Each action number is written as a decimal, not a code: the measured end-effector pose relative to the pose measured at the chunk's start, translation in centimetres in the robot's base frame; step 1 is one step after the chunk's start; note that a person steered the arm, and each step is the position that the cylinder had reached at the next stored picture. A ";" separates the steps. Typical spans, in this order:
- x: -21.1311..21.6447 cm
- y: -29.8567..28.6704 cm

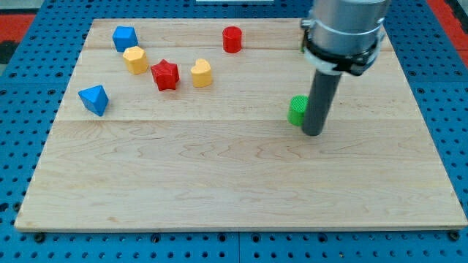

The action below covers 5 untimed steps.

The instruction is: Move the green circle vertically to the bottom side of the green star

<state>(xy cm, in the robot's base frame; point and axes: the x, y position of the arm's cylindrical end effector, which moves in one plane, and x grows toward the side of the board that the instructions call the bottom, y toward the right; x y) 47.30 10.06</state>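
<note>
While the rod stands upright over the board's right half, my tip (pixel 313 133) rests on the wood roughly midway between the top and bottom edges, touching or just beside a green block (pixel 297 110) on the tip's left. Only a sliver of that green block shows, since the rod covers its right part; its round shape can be made out, so it is the circle, not the star. A bit of a second green block is visible behind the arm, near the top edge. No jaws exist on this arm: it ends in a plain rod, so nothing spreads, presses or pinches, and the green block is simply flanked by the rod on one side. Toward the top-left corner sits a blue block (pixel 124 37), faceted, with a yellow block (pixel 135 59) just below and to its right. A red star (pixel 165 74) lies right of that yellow one, and a yellow heart (pixel 201 72) lies just right of the star, apart from it. Near the left edge, lower down, is a second blue block (pixel 94 99), angular in shape. Close to the top edge, near its middle, stands a red cylinder (pixel 232 39), well apart from the rest. Around the board runs a blue perforated table (pixel 14 146).
</note>
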 end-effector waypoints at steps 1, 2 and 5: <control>-0.6 -3.8; -2.4 -3.3; -5.2 -1.8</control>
<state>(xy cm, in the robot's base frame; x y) 42.14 8.29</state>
